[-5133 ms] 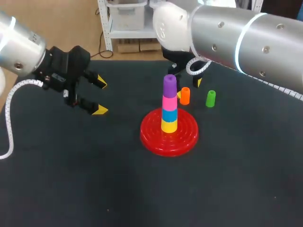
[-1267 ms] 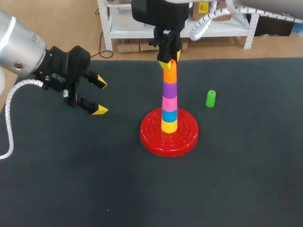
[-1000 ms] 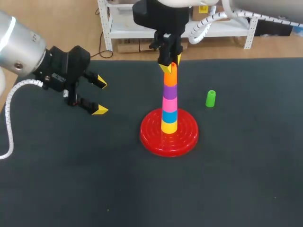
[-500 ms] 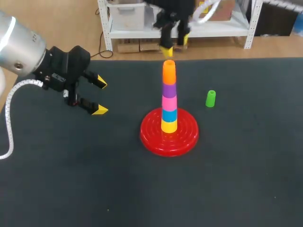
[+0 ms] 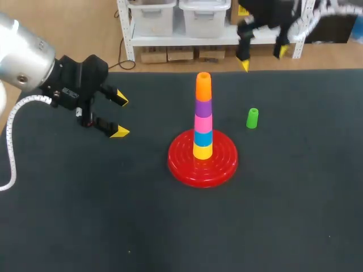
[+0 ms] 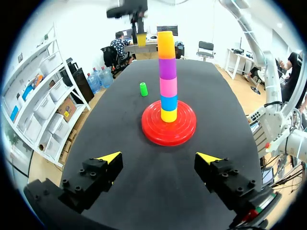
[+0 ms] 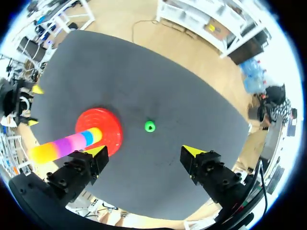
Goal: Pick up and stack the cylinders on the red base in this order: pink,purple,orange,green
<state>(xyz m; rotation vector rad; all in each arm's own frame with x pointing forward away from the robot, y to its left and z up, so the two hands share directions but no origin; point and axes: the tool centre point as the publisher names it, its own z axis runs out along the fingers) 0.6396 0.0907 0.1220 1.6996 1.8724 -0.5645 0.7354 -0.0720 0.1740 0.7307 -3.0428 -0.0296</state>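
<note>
My right arm is almost wholly cut off at the far edge of the head view. Only the right fingers (image 5: 262, 58) show, wide apart with nothing between them, held high beyond the far edge of the dark counter (image 5: 85, 215). In the left wrist view they are a blurred dark shape past the stack, with just one yellow tip clear.

From the right wrist view the stack is seen from above and heavily foreshortened. Its top blurs beside one of my right fingers, and I can make out the lowest piece there.

My left arm comes in low from the side. The left fingers (image 5: 121, 116) hover above the counter, spread apart and gripping nothing, and point toward the stack from well off.

The round red ridged base (image 5: 181, 164) sits mid-counter. A yellow plastic cylinder (image 5: 202, 151) stands on it, then a blue plastic cylinder (image 5: 203, 137), a pink plastic cylinder (image 5: 203, 122), a purple plastic cylinder (image 5: 203, 106) and an orange plastic cylinder (image 5: 203, 86) on top. The column is upright.

The small green plastic cylinder (image 5: 252, 118) stands upright on the counter near the base but apart from it, on the side where my right arm comes in. Neither set of fingers touches it.
</note>
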